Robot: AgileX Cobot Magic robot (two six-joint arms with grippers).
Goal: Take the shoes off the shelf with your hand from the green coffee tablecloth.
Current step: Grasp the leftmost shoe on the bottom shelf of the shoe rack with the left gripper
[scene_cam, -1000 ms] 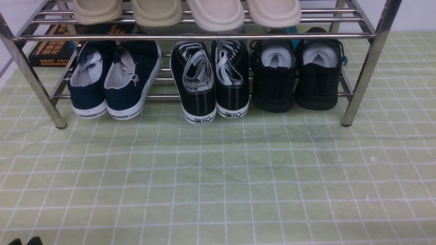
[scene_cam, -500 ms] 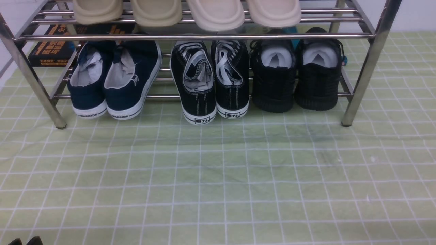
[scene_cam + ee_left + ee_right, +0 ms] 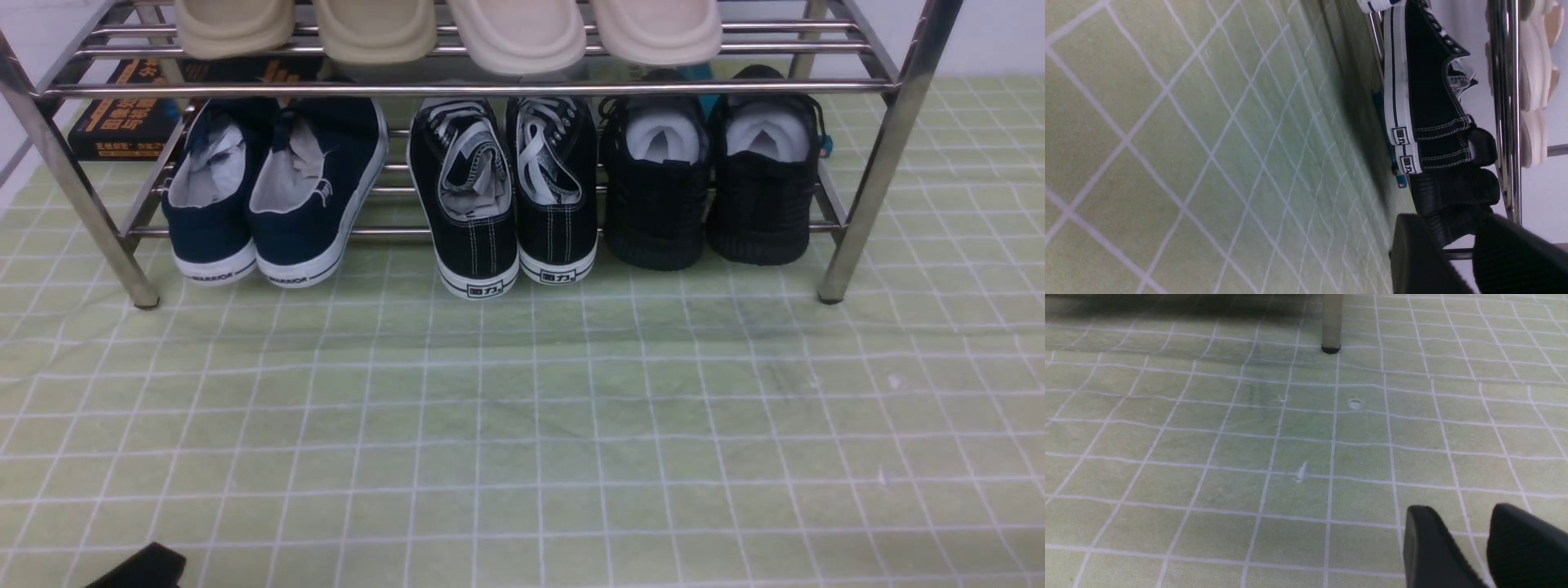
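The navy-blue shoes [image 3: 273,192] stand side by side at the left end of the lower tier of the steel shelf [image 3: 473,86], heels with white "WARRIOR" soles facing me. The shelf stands on the green tablecloth [image 3: 522,425]. My left gripper [image 3: 139,567] shows only as a black tip at the bottom left edge, far in front of the shoes. In the left wrist view it [image 3: 1447,222] is open and empty, low over the cloth. My right gripper [image 3: 1455,514] is out of the front view; its wrist view shows it open and empty above the cloth, near a shelf leg [image 3: 1331,322].
Black lace-up sneakers [image 3: 502,188] and all-black knit sneakers [image 3: 710,180] share the lower tier to the right of the navy pair. Beige slippers [image 3: 449,28] lie on the top tier. A dark book [image 3: 122,114] lies behind the shelf at left. Slanted legs [image 3: 865,204] stand at both ends.
My left gripper has shifted right and slightly up along the bottom edge of the front view. The shoes and shelf have not moved.
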